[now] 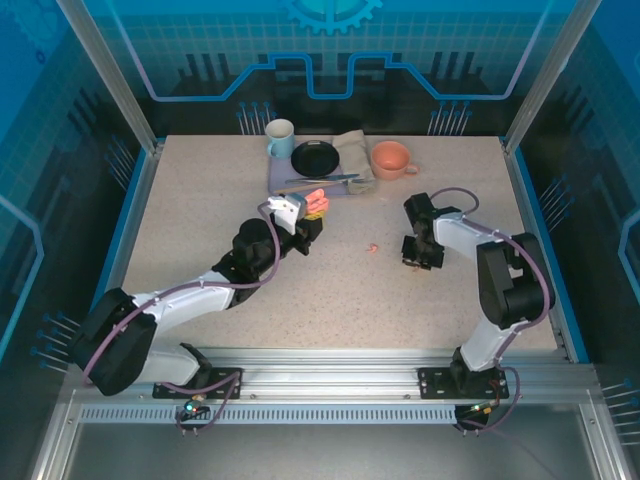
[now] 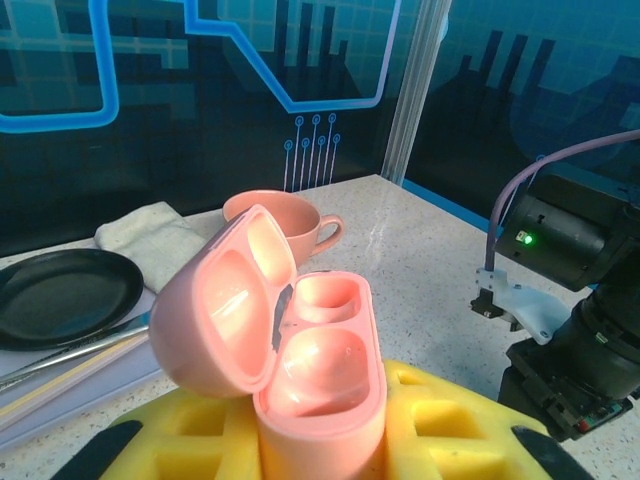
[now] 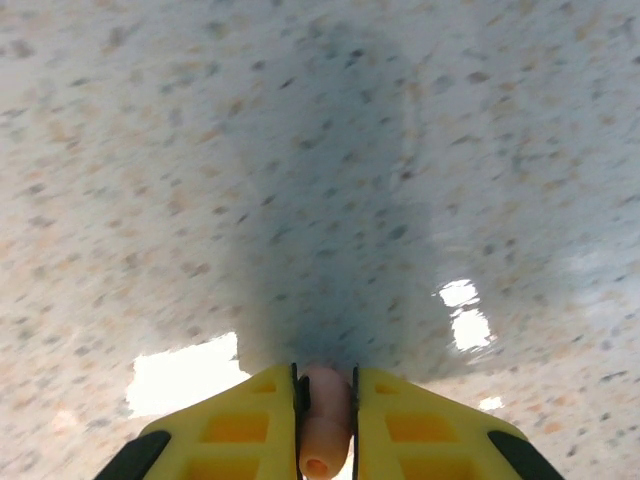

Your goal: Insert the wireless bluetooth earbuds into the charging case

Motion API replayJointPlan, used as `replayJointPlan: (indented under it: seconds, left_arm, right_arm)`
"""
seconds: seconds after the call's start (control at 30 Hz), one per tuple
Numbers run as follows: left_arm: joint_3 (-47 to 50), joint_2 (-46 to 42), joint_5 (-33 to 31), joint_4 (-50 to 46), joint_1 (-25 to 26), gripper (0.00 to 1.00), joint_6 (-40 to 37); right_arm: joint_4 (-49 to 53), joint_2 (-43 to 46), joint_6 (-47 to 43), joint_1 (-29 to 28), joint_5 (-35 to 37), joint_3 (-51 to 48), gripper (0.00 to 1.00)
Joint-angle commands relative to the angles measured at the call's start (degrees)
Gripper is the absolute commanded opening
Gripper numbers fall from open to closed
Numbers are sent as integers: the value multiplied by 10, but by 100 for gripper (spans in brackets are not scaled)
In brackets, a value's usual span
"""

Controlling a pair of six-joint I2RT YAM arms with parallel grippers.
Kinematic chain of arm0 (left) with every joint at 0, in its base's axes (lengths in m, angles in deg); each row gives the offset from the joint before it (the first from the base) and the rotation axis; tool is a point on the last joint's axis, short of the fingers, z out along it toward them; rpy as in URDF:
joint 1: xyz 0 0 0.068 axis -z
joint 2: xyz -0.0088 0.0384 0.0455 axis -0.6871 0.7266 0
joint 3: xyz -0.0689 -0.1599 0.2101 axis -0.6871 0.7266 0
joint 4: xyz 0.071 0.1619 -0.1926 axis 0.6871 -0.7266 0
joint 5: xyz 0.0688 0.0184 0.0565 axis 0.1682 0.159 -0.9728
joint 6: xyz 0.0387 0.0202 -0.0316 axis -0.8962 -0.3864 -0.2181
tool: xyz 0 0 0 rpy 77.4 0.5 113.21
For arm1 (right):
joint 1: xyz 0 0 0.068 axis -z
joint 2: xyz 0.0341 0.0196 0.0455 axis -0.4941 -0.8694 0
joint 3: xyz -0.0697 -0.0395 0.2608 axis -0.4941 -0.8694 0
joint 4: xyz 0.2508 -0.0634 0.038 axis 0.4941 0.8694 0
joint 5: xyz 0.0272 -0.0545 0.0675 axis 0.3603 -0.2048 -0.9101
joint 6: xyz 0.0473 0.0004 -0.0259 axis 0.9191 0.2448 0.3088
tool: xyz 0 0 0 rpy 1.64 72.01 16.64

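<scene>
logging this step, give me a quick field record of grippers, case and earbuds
left gripper: shut on pink charging case
case state: lid open, both wells empty
right gripper: shut on pink earbud, over table
loose earbud: on table, between the arms
far edge: mug, black plate, cloth, pink cup

The charging case is glossy pink plastic; the table speckled, faintly shiny.
</scene>
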Motion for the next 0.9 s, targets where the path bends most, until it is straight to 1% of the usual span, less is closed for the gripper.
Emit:
replayJointPlan:
  seconds: [0.0,0.07,0.17,0.27,0.33,0.4,0.5,0.6,0.73,0.87]
  left_arm:
    - [-2,-21,-13,1,-5,0,-8]
    - [-1,-25,-15,-2,-5,0,-9]
    - [1,-33,-19,-8,-6,0,-11]
    - [3,-44,-22,-16,-6,0,-13]
    - [5,-53,-23,-25,-6,0,-16]
    - [6,-61,-25,-31,-7,0,-18]
    - [9,-73,-27,-40,-8,0,-20]
    - [13,-84,-28,-44,-9,0,-20]
    - [19,-94,-28,-46,-9,0,-19]
    - [21,-98,-29,-46,-9,0,-21]
  right_arm:
    - [-17,34,29,-39,-59,-2,16]
    - [-23,37,50,-64,-80,6,16]
    - [-87,37,94,-113,-141,0,18]
    - [-150,4,145,-166,-195,9,17]
    - [-184,-28,173,-200,-218,19,17]
    - [-201,-58,188,-227,-226,34,17]
    - [-200,-92,194,-249,-219,49,17]
    - [-187,-102,190,-246,-195,45,21]
    - [-132,-89,159,-236,-136,45,31]
    - [-85,-66,142,-227,-87,38,35]
